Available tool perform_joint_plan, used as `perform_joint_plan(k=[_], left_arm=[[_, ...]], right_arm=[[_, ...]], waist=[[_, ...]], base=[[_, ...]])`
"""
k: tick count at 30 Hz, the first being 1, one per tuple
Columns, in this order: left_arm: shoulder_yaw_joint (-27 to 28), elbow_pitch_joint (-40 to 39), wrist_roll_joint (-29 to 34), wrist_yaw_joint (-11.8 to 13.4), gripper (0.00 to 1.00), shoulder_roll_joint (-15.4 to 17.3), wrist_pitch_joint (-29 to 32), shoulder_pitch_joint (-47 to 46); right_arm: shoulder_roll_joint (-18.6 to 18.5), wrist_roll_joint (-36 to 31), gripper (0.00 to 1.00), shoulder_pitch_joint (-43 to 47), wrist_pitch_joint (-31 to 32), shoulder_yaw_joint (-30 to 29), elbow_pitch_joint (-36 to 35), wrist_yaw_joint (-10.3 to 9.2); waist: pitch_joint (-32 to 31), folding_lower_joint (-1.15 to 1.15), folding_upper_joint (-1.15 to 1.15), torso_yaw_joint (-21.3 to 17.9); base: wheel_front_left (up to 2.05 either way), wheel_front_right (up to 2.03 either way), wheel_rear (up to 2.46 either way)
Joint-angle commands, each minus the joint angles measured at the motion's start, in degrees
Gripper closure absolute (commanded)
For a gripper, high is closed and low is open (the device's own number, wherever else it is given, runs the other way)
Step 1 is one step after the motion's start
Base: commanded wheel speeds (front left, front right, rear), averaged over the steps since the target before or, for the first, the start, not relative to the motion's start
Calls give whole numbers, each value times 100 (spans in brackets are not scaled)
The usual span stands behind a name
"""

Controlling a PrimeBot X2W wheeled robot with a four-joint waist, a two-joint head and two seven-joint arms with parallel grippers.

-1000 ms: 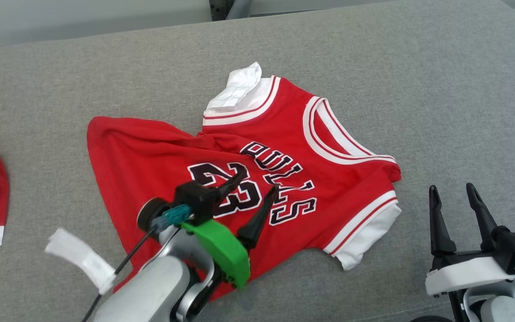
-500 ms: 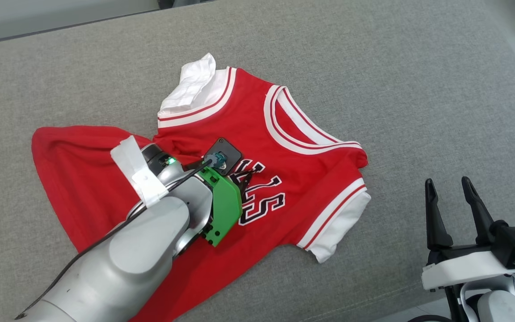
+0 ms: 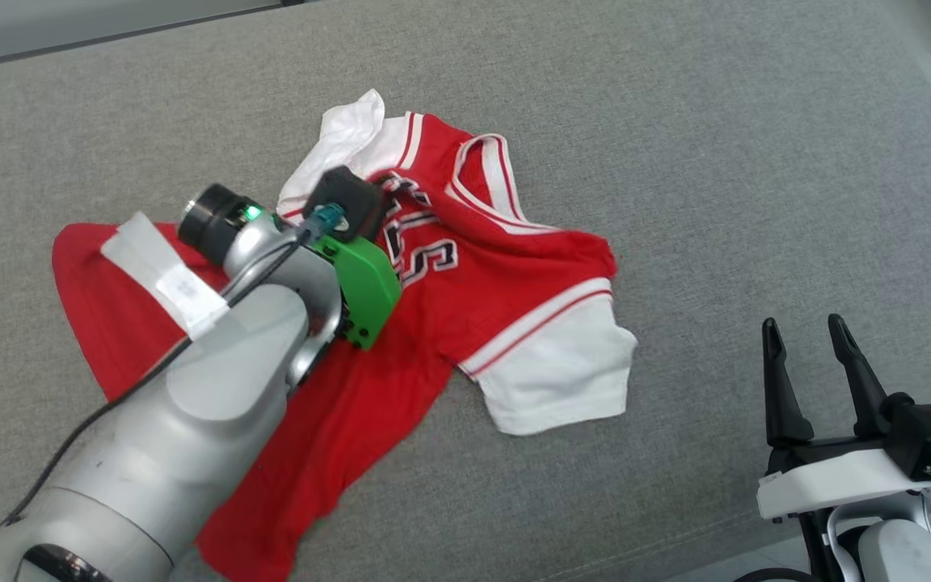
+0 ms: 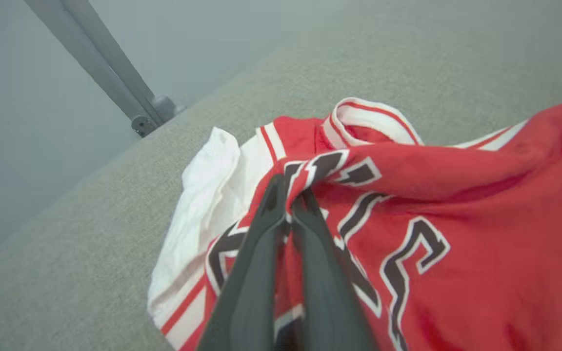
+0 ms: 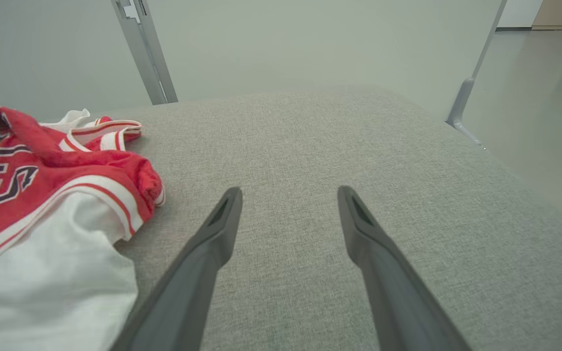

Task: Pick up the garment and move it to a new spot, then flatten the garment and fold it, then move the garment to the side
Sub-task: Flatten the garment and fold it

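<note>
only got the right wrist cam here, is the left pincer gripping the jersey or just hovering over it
observer: Gripping. In the left wrist view the left pincer is shut on a raised fold of the jersey.
operator: which part did it grab
observer: The fold runs through the black chest lettering, close to the striped collar.
operator: is the far end off the surface too
observer: No. In the head view the red hem end lies on the grey cushion, partly hidden by the left forearm.
</note>
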Motion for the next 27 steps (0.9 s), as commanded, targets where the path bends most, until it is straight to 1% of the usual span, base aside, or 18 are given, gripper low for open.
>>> perform_joint_plan(k=[1, 3, 4, 8, 9, 10, 11, 12, 14, 16, 20, 24, 25, 27], left_arm=[[75, 83, 85, 128, 100, 70, -188, -117], [171, 256, 118, 257, 100, 118, -400, -257], [180, 365, 129, 251, 100, 127, -431, -296], [165, 770, -25, 2, 100, 66, -370, -331], [171, 850, -67, -42, 94, 38, -374, -304], [154, 927, -44, -67, 68, 21, -416, -292], [154, 999, -49, -58, 23, 2, -450, -278], [179, 1072, -87, -31, 0, -30, -488, -257], [237, 1169, -133, 15, 0, -70, -608, -251], [379, 1193, -318, 29, 0, -151, -739, -183], [756, 975, -762, -30, 0, -208, -996, 73], [1090, 375, -1056, 107, 0, -1, -1224, 659], [1141, 143, -1067, 166, 0, 63, -1264, 854], [1266, -391, -1035, 363, 0, 250, -1313, 1285]], right_arm=[[-11, 1, 0, -74, -18, 14, 18, -8], [-10, -3, 0, -88, -18, 49, 38, -8], [-10, -9, 0, -92, -18, 63, 49, -8], [-11, -43, 0, -62, -18, 89, 79, -8], [-11, -49, 0, -43, -18, 76, 84, -8], [-10, -55, 0, -22, -18, 58, 89, -8], [-11, -61, 0, -2, -18, 44, 94, -8], [-10, -59, 0, 13, -18, 29, 99, -8], [-11, -59, 0, 41, -18, 8, 106, -8], [-11, -72, 0, 86, -18, -8, 105, -8], [-12, -149, 0, 137, -18, -91, -22, -8], [-13, -251, 0, 242, -18, -237, -213, -9], [-12, -302, 0, 276, -18, -281, -261, -8], [-13, -367, 0, 312, -18, -374, -366, -9]], waist=[[0, 0, 0, 2], [-8, 0, 0, -12], [-15, 0, 0, -20], [-41, 0, 0, -58], [-49, 0, 0, -62], [-58, 0, 0, -61], [-66, 0, 0, -56], [-75, 0, 0, -48], [-102, 0, 0, -21], [-162, 0, 0, 17], [-338, 0, 0, 157], [-592, 0, 0, 377], [-664, 0, 0, 461], [-807, 0, 0, 616]], base=[[0, 0, 0], [0, 0, 0], [0, 0, 0], [0, 0, 0], [0, 0, 0], [0, 0, 0], [0, 0, 0], [0, 0, 0], [0, 0, 0], [0, 0, 0], [0, 0, 0], [0, 0, 0], [0, 0, 0], [0, 0, 0]])
